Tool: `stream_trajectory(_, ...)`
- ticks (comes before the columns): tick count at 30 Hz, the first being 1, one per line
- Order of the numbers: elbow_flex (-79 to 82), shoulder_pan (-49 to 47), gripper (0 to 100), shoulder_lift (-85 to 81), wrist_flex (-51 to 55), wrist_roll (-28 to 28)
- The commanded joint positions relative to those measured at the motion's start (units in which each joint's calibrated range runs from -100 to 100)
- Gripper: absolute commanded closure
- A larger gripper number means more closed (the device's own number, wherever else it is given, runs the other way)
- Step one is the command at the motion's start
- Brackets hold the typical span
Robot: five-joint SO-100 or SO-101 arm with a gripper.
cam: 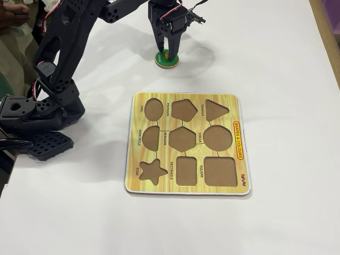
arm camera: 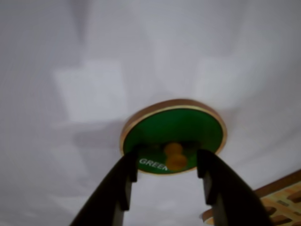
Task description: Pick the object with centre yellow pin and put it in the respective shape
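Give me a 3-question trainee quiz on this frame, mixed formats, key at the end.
1. True or false: in the fixed view every cutout of the yellow shape board already holds a piece.
2. Multiple choice: in the wrist view, the tool stands with its fingers A) on either side of the yellow knob of the green disc, B) over the board, C) clear of everything.
3. Fill in: the word printed on the disc reads ____.

Key: 1 false, all cutouts are empty, the CIRCLE cutout included. 2 A; the fingers are apart, not closed on the knob. 3 GREEN (last letter hidden behind the knob).
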Motion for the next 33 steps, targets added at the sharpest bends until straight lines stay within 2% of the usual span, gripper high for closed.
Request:
stream_trajectory(1, -1.3, 1.8, 85, -0.6, 0.7, -0.2)
stream_trajectory(11, -1.8, 2.3, 85, 3.4, 0.5, -0.2)
stream_trajectory(18, -1.7, 2.0, 85, 3.6, -3.4, -0.1)
stream_trajectory(22, -0.9, 2.2, 91, 3.4, -2.6, -0.1)
stream_trajectory(27, -0.8, 2.0, 93, 3.4, -2.6, 0.2)
stream_trajectory(29, -0.8, 2.1, 99, 3.4, -2.6, 0.2)
stream_trajectory(33, -0.8, 2.1, 99, 3.4, -2.6, 0.5)
